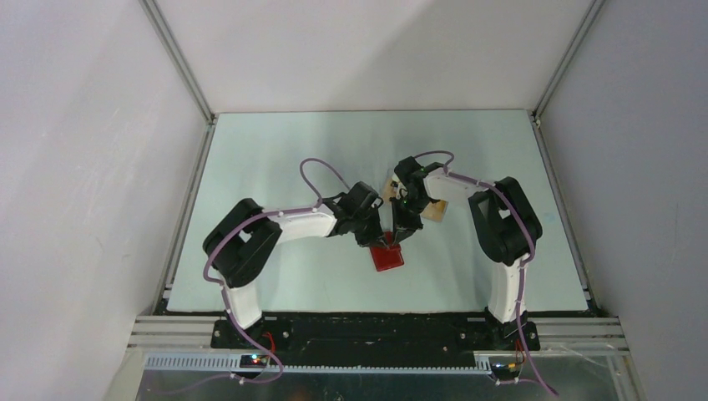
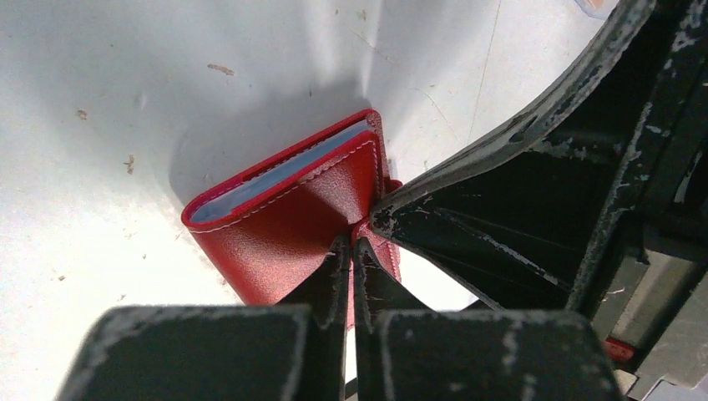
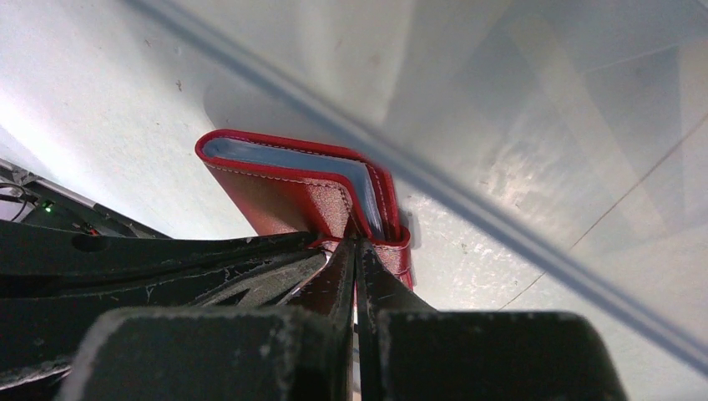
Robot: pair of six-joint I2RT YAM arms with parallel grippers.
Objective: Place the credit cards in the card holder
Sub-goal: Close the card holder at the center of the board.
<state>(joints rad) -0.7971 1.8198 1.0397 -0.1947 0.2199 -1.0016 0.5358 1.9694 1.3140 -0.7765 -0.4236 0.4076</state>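
Red grained folding card holder (image 2: 284,217) is being pinched by left gripper (image 2: 351,251) and right gripper (image 3: 356,251), both jaws nearly closed on it.

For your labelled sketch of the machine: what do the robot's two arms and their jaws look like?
Both the left arm and the right arm have white curved links between bulky black joint housings. A thin lilac cable runs along each. The jaws are tapered black wedges, their paint scuffed grey along the edges.

credit cards (image 1: 437,214) mostly under right arm (image 1: 501,221), card holder (image 2: 284,225) corner behind fingers (image 2: 332,284)
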